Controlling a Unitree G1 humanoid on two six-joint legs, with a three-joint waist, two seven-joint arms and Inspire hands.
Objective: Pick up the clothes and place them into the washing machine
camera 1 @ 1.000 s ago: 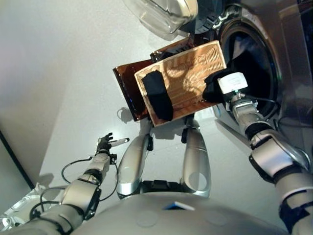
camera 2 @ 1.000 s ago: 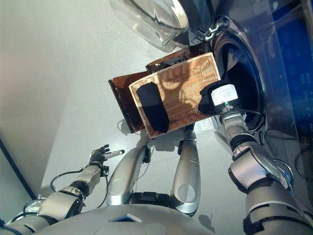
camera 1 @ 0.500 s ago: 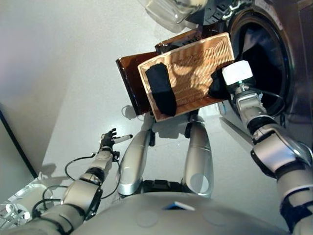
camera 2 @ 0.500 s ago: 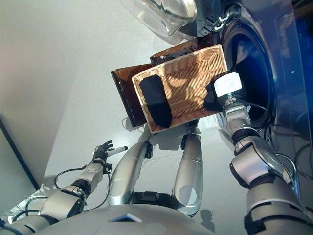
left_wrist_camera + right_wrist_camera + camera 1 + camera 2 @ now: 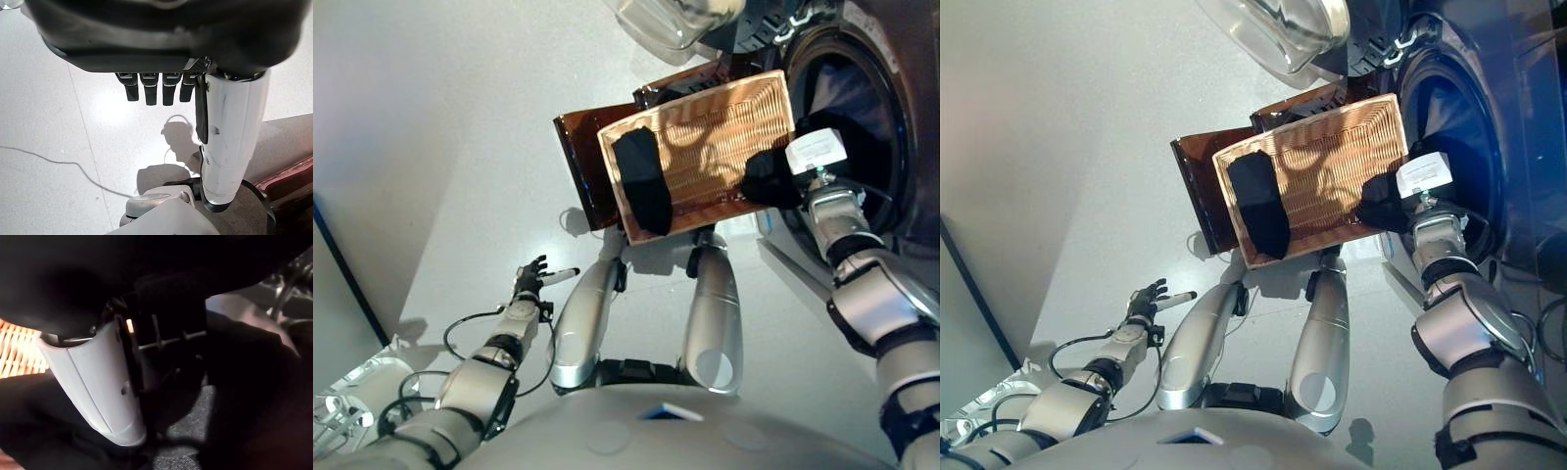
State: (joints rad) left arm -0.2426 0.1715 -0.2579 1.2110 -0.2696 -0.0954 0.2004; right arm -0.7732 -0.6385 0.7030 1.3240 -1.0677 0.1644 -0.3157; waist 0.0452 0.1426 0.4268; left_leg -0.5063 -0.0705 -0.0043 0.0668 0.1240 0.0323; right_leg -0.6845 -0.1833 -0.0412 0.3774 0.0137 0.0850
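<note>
right hand [image 5: 815,155] fingers clamped on a dark garment [image 5: 769,178], still on the basket's [image 5: 705,117] edge next to the washing machine [image 5: 862,108] opening; loading underway. one black garment [image 5: 644,182] left in basket. drum contents not discernible. left hand [image 5: 530,278] idle, fingers relaxed, over floor.

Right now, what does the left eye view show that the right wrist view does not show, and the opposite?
Only the left eye view shows the second dark garment lying in the woven basket, the washing machine drum opening, and the idle left hand over the floor. Only the right wrist view shows the white thumb cover pressed into dark cloth. Both show the right hand on that cloth at the basket's edge.
</note>
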